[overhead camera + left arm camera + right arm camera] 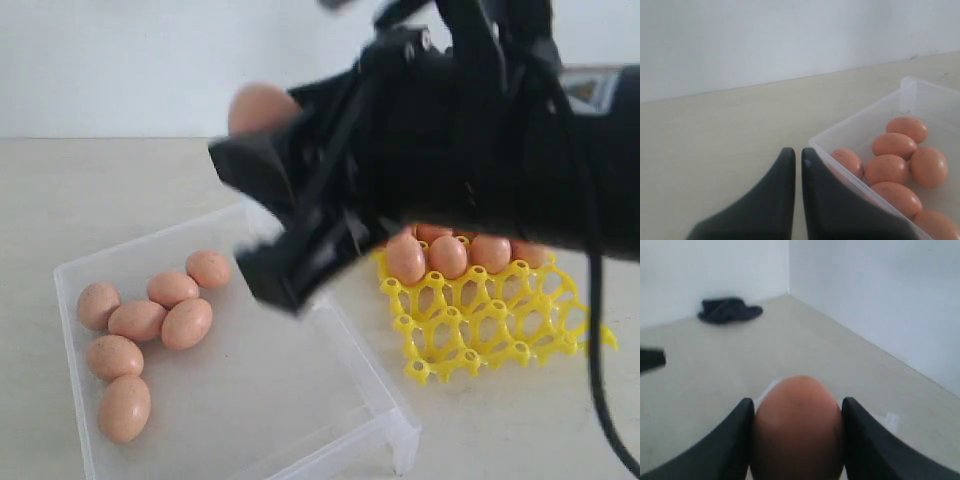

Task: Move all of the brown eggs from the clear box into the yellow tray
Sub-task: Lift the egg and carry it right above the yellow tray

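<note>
My right gripper (797, 401) is shut on one brown egg (797, 440), held up in the air; in the exterior view that egg (260, 108) shows above the big black arm close to the camera. Several brown eggs (160, 320) lie loose in the left half of the clear box (150, 245). The yellow tray (490, 325) stands to the right of the box, with eggs (448, 255) in its back cups and the arm hiding the rest behind. My left gripper (797, 152) is shut and empty, held well above the table, facing a corner of the clear box (860, 117).
The beige table (100, 190) runs back to a white wall. A dark cloth (729, 310) lies on the table near the wall corner. The right arm and its cable (597, 350) hang over the tray's back and right side.
</note>
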Robot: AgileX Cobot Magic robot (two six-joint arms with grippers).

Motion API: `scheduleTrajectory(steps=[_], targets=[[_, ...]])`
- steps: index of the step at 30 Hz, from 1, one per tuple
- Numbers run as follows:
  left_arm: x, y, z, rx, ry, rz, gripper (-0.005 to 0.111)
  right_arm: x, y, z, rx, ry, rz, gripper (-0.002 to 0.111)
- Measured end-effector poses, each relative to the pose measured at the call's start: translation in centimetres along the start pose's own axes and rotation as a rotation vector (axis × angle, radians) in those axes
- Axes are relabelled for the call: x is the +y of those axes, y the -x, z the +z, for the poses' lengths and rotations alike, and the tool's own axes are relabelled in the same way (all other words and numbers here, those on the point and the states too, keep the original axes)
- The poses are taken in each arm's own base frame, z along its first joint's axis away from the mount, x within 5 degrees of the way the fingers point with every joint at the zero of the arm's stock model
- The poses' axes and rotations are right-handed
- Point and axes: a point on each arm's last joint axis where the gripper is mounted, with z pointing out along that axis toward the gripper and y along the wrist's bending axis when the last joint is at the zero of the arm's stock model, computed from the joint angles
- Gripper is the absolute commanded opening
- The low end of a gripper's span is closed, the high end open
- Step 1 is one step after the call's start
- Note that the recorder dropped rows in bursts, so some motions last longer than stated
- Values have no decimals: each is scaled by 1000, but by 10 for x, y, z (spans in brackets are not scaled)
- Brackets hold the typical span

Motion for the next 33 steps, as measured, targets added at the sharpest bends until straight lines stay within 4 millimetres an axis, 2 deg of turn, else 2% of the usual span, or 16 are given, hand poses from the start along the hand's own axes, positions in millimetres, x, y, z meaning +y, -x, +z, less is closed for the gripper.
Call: scheduleTrajectory(steps=[6, 8, 10, 13, 17, 20, 23, 26, 28, 33], targets=[[0, 0, 0, 0, 0, 0, 4, 16, -55, -14, 265, 216, -440, 0], [0, 0, 0, 0, 0, 0, 4, 16, -74, -14, 359, 253, -557, 0], [0, 0, 0, 0, 0, 0, 4, 8, -90, -13, 468, 247, -603, 0], [0, 0, 0, 0, 0, 0, 4, -15, -103, -12, 615, 127, -535, 0], [0, 0, 0, 0, 0, 0, 4, -56, -109, -19, 713, -150, -407, 0], [0, 0, 0, 0, 0, 0, 4, -83, -107, -26, 696, -372, -246, 0], [0, 0, 0, 0, 0, 0, 4, -105, -97, -30, 566, -539, -68, 0], [0, 0, 0, 0, 0, 0, 4, -118, -87, -29, 386, -556, 39, 0], [0, 0, 0, 0, 0, 0, 4, -123, -83, -28, 308, -505, 25, 0], [0, 0, 0, 0, 0, 0, 4, -140, -92, -26, 272, -438, 7, 0]])
